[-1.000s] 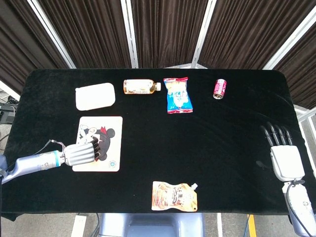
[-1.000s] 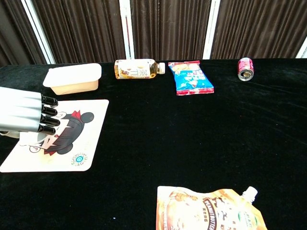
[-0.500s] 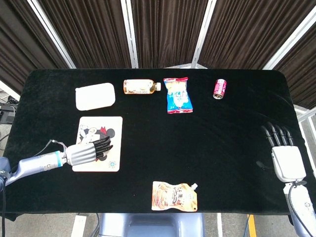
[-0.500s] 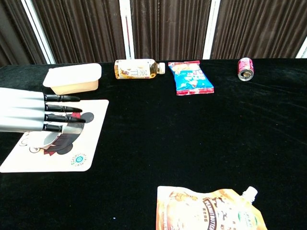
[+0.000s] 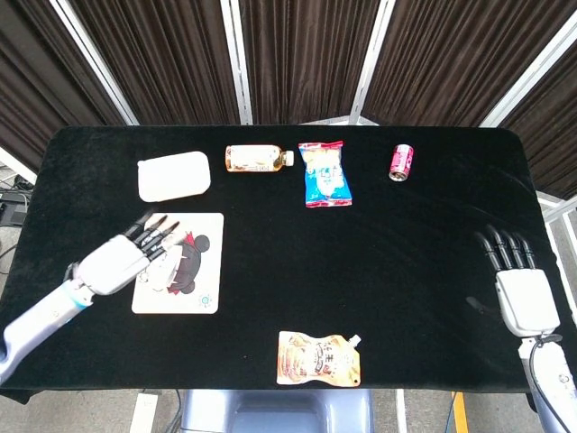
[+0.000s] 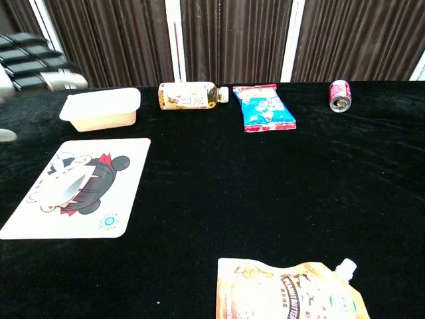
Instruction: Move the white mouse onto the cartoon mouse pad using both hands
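The white mouse [image 6: 66, 189] lies on the cartoon mouse pad [image 6: 116, 189] at the table's left side, with nothing touching it. In the chest view my left hand [image 6: 34, 61] hangs raised above the table at the far left, fingers stretched out and empty. From the head view the same left hand [image 5: 122, 262] covers the left part of the mouse pad [image 5: 204, 271] and leaves most of the mouse in view. At the table's right edge my right hand [image 5: 520, 290] hangs raised with its fingers apart and holds nothing.
A white lidded box [image 5: 174, 175] sits behind the pad. Along the back lie a tea bottle [image 5: 257, 159], a blue snack bag [image 5: 325, 173] and a red can [image 5: 401, 162]. An orange spouted pouch [image 5: 318, 358] lies at the front edge.
My left hand uncurled its fingers, let go of the mouse on the pad, and rose up and back to the left. The right hand hardly moved.
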Motion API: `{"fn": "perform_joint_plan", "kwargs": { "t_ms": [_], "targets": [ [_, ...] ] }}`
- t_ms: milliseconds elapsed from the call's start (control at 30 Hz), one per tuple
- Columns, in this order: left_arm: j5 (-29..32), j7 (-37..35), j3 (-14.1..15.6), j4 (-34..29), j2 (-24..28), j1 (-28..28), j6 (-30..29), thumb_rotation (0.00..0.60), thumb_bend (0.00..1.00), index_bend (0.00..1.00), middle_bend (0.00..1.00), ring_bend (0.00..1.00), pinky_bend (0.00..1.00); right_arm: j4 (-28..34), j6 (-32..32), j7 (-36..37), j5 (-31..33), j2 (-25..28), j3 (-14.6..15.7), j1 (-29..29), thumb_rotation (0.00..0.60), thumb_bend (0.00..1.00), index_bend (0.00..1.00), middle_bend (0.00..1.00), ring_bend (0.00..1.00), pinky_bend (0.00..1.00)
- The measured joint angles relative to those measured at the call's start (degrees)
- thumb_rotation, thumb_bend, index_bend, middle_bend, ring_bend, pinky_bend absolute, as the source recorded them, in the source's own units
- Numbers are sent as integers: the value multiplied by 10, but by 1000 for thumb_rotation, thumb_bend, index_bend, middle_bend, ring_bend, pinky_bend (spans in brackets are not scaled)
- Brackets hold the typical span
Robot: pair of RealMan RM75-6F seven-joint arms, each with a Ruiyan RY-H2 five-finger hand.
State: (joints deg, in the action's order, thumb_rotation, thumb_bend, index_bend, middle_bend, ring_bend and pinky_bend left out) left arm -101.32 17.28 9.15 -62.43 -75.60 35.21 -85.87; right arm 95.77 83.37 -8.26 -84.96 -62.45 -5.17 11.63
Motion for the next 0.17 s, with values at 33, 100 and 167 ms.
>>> {"fn": "perform_joint_plan", "kwargs": {
  "t_ms": [33, 100, 167],
  "targets": [
    [21, 0, -7, -44, 13, -15, -7, 600, 13, 0, 0, 0, 0, 1, 2, -2, -3, 0, 1, -1, 600, 0, 0, 0, 0, 0],
    [54, -2, -16, -113, 34, -40, -18, 600, 6, 0, 0, 0, 0, 2, 8, -6, -10, 1, 2, -3, 600, 0, 0, 0, 0, 0],
    [94, -7, -25, -194, 58, -73, -34, 600, 3, 0, 0, 0, 0, 5, 15, -9, -18, 1, 3, -5, 600, 0, 0, 0, 0, 0]
  ]
}}
